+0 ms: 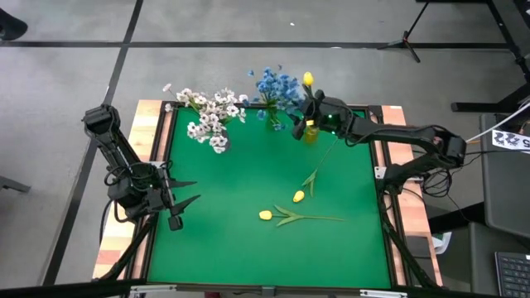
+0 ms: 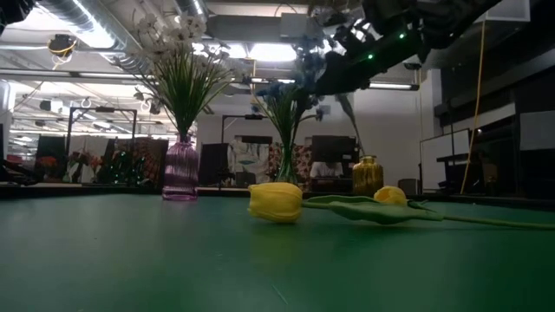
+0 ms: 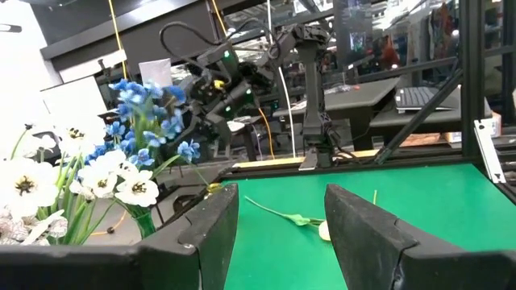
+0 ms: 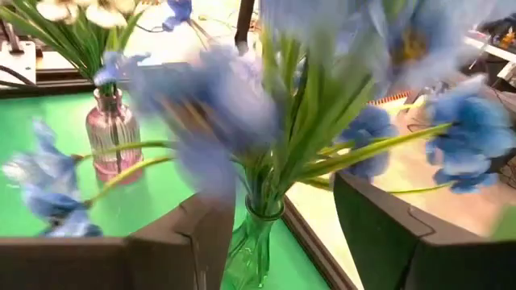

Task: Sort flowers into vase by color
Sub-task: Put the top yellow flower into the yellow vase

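White sprays stand in a pink vase at the table's far edge. Blue blooms stand in a green glass vase beside them. A gold vase is to the right of that, with a yellow bud showing above it. Two yellow tulips lie flat on the green mat. My right gripper is open, high up among the blue blooms, with the green vase showing between its fingers. My left gripper is open near the left edge, clear of everything. My right gripper has blue blooms and their stems close in front of and between its open fingers. Whether a finger touches them I cannot tell. Nothing is pinched.
The mat has a raised rim with wooden strips outside it at left and right. The three vases crowd the far edge. Both loose tulips lie right of centre, and the stem of one points toward the right edge. Stands and cables fill the room behind.
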